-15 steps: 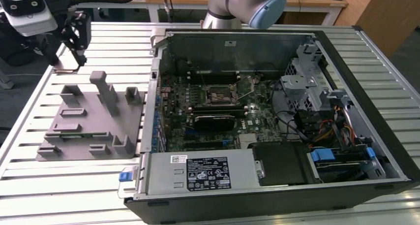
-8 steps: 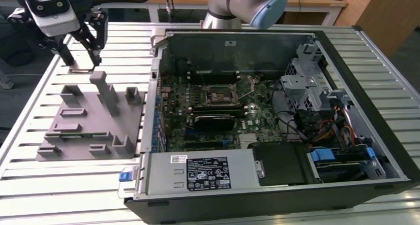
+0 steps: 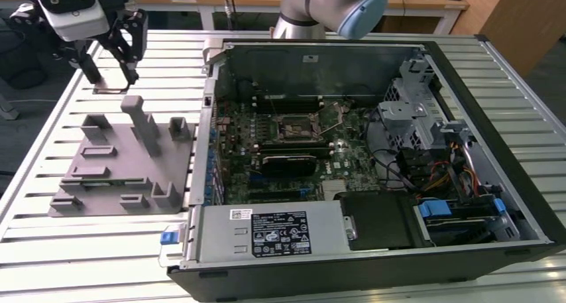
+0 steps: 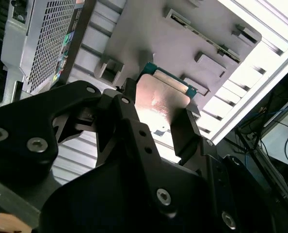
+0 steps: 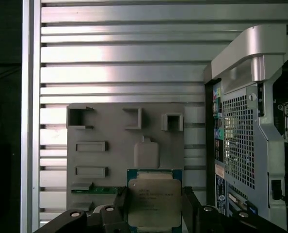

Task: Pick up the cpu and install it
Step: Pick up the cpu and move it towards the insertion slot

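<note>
At 10 o'clock in the exterior view, above the grey tray [image 3: 124, 169], the gripper [image 3: 111, 77] looks clamped on the cpu [image 5: 153, 201] by opposite edges; it should be light, stiff and fragile underneath, so edges only.

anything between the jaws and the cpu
Nothing: in both wrist views the gripper's jaws press straight on the cpu at opposite edges, holding it above the tray.
</note>
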You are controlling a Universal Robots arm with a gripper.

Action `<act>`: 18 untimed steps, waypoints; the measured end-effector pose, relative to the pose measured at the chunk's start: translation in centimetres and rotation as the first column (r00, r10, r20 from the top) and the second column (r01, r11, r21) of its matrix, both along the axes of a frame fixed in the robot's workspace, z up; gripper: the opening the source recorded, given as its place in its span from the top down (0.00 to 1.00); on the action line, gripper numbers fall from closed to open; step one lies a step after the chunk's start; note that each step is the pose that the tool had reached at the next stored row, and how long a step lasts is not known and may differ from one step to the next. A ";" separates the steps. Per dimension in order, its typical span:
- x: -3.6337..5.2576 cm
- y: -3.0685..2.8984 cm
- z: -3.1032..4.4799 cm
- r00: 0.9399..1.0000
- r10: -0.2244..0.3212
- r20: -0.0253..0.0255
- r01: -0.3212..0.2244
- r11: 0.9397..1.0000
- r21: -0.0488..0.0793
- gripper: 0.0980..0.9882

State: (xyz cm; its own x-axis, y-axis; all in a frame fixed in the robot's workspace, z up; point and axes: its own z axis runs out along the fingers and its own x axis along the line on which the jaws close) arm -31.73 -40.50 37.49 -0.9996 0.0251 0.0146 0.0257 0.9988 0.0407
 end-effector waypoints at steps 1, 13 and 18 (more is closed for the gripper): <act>0.18 0.00 0.01 1.000 0.000 0.000 0.000 1.000 0.000 0.51; 3.84 0.00 0.01 1.000 0.000 0.000 0.000 1.000 0.000 0.51; 5.50 0.00 0.01 1.000 0.000 0.000 0.000 1.000 0.000 0.51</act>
